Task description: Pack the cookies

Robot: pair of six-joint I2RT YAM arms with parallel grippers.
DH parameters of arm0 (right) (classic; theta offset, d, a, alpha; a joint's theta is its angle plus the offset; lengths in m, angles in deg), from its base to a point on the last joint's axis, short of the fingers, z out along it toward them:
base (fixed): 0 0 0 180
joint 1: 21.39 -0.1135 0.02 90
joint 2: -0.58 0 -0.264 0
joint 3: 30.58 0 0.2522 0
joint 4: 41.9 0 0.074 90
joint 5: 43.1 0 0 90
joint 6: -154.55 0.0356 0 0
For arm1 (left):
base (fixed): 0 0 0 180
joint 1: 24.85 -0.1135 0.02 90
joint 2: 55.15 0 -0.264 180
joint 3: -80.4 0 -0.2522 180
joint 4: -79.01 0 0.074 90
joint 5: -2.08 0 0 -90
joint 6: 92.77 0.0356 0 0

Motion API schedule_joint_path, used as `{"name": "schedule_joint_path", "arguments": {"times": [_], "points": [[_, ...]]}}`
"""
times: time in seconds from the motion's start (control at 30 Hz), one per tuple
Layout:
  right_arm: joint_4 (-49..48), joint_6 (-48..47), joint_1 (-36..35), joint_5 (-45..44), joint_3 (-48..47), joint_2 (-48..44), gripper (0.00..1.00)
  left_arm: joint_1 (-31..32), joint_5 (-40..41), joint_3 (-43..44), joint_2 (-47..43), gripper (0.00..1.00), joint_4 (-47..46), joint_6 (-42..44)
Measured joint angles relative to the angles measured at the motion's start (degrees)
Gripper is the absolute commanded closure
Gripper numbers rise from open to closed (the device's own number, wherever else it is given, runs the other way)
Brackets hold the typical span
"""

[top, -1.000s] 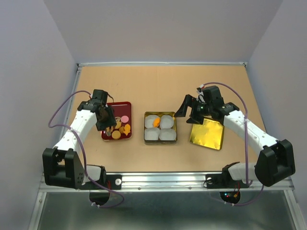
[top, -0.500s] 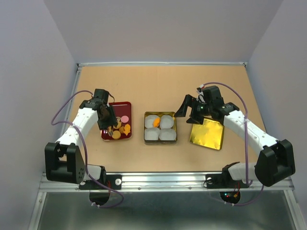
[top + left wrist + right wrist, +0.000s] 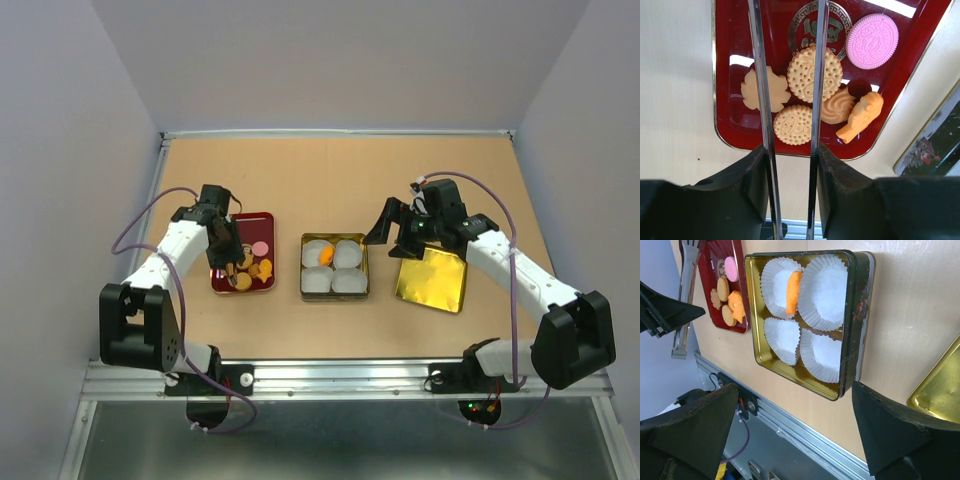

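Red lacquer holds nearly all of the cookies (image 3: 800, 125): they lie flat in a red tray (image 3: 730, 45) on the left part of the table (image 3: 330, 180). Most are round, and a leaf-shaped one and a pink one (image 3: 872, 41) are among them. The long orange cookie (image 3: 861, 116) lies close to the tray's side that faces the tin (image 3: 860, 315), with its long axis roughly along that side. One more orange piece (image 3: 793, 291) is in the tin, in the far-left of four white paper cups (image 3: 827, 285). It seems propped on its edge, its long axis along the border with the next cup. The left gripper (image 3: 790, 155) hangs over the tray, and its black fingers (image 3: 752, 175) press from outside on a pair of metal tongs (image 3: 818, 50). The two blades run parallel with a narrow gap, one crossing the biggest round cookie; their tips leave the wrist picture. The right gripper (image 3: 392, 240) hovers between the tin and a gold lid (image 3: 432, 285), its fingers spread wide and holding nothing. The table is light brown board, enclosed by pale grey walls (image 3: 330, 60).
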Motion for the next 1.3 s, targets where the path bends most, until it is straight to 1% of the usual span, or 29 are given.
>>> {"name": "schedule_joint_path", "arguments": {"times": [0.03, 0.07, 0.33, 0.5, 0.63, 0.9, 1.0, 1.13, 1.17, 1.23, 1.3], "points": [[0.0, 0.0, 0.0, 0.0, 0.0, 0.0, 0.00, 0.0, 0.1, 0.0, 0.2, 0.68, -0.1, 0.1], [0.0, 0.0, 0.0, 0.0, 0.0, 0.0, 0.00, 0.0, 0.2, 0.0, 0.5, 0.69, 0.0, 0.5], [0.0, 0.0, 0.0, 0.0, 0.0, 0.0, 0.00, 0.0, 0.2, 1.6, 0.4, 0.69, 0.8, 0.5], [0.0, 0.0, 0.0, 0.0, 0.0, 0.0, 0.00, 0.0, -0.2, 3.4, -2.8, 0.69, 3.3, 0.5], [0.0, 0.0, 0.0, 0.0, 0.0, 0.1, 0.00, 0.0, -2.0, 4.5, -6.3, 0.70, 5.6, 0.7], [0.0, 0.0, 0.0, 0.0, -0.1, 0.1, 0.00, 1.2, -4.1, 9.2, -7.4, 0.73, 9.5, 0.6], [0.2, 0.0, 0.0, -0.6, -0.5, 0.2, 0.00, 4.3, -4.5, 11.6, -7.2, 0.73, 10.7, -0.2], [0.3, -0.4, 0.0, -1.6, -4.0, 1.7, 0.00, 12.7, -4.3, 15.6, -5.5, 0.73, 11.1, -3.0], [0.3, -0.5, 0.2, -1.8, -5.6, 2.4, 0.00, 15.9, -4.3, 16.8, -4.6, 0.73, 11.1, -4.0], [0.6, -1.0, 0.6, -2.4, -8.2, 3.4, 0.00, 20.3, -4.4, 18.9, -2.9, 0.73, 11.0, -5.8], [1.4, -1.6, 1.6, -2.9, -11.3, 4.6, 0.00, 23.3, -4.6, 20.3, -1.8, 0.73, 10.8, -7.5]]}}
